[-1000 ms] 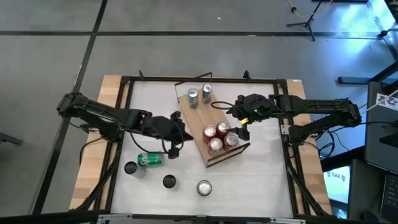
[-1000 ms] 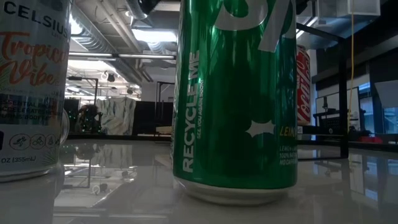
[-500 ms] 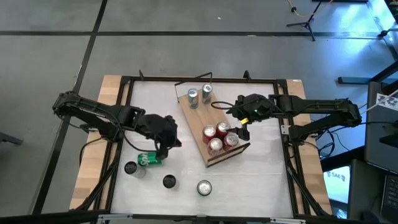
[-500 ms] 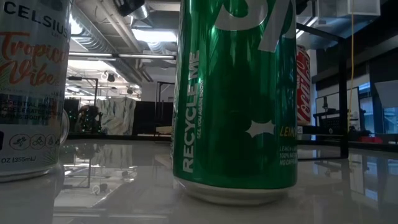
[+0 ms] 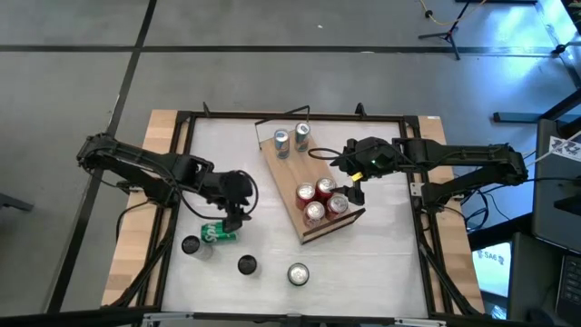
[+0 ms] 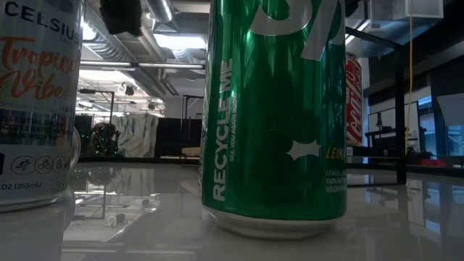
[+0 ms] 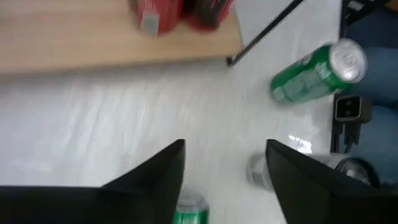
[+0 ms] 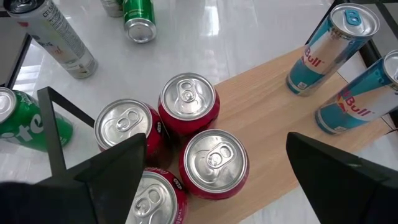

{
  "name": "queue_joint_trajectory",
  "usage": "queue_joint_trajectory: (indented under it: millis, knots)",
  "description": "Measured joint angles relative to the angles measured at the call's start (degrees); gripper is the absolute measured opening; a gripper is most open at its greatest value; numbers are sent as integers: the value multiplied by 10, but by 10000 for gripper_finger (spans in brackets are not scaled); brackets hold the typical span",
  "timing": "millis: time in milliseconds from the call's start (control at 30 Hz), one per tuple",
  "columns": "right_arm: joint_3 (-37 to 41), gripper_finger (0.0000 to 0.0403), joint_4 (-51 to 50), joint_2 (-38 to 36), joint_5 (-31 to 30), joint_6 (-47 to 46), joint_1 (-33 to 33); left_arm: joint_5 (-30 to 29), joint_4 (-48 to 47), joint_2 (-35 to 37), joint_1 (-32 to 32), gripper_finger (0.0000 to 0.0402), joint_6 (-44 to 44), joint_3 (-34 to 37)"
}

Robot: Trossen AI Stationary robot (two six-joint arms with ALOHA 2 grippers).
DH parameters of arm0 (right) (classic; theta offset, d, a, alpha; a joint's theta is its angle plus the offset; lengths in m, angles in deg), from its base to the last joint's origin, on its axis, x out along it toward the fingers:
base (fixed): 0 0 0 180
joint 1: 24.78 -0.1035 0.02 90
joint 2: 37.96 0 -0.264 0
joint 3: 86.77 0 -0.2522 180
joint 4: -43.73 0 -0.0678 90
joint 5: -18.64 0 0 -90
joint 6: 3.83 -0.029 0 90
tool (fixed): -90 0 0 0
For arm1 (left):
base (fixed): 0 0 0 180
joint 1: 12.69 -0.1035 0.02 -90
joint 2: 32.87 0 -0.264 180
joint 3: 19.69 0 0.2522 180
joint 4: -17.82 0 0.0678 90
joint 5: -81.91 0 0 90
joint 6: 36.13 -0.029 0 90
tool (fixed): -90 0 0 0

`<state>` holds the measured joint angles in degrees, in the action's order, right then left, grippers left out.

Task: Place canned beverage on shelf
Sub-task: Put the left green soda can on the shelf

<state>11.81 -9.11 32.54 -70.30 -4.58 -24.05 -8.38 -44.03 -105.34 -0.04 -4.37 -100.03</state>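
The shelf (image 5: 277, 168) is a light-wood board lying aslant mid-table. It carries several red cans (image 8: 188, 99) near its near end and two blue-silver cans (image 5: 281, 141) at its far end. A green can (image 5: 218, 233) lies on its side on the white table, left of the shelf. My left gripper (image 5: 234, 216) hangs well above and beside that can, tipped down, open, with nothing between its fingers (image 7: 225, 149). My right gripper (image 8: 217, 140) hovers open over the red cans (image 5: 352, 193), touching none.
Near the front edge stand an upright green can (image 6: 272, 116), a tall white can (image 6: 36, 101) and other cans (image 5: 247, 264), (image 5: 191, 245). A black frame (image 5: 182, 123) borders the table. A thin black wire frame (image 5: 281, 118) rises at the shelf's far end.
My left gripper has drawn back from the shelf's edge toward the table's left, tipping further down and rolling, and now stands over the lying green can. The cans and my right arm have kept still.
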Motion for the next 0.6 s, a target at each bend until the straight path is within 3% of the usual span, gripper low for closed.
queue_joint_trajectory:
  millis: [233,600]
  knots:
    - [0,379,0,0,0,0,0,-2,-42,0,0,270,12,0]
    - [0,379,0,0,0,0,0,-7,-69,0,0,278,9,0]
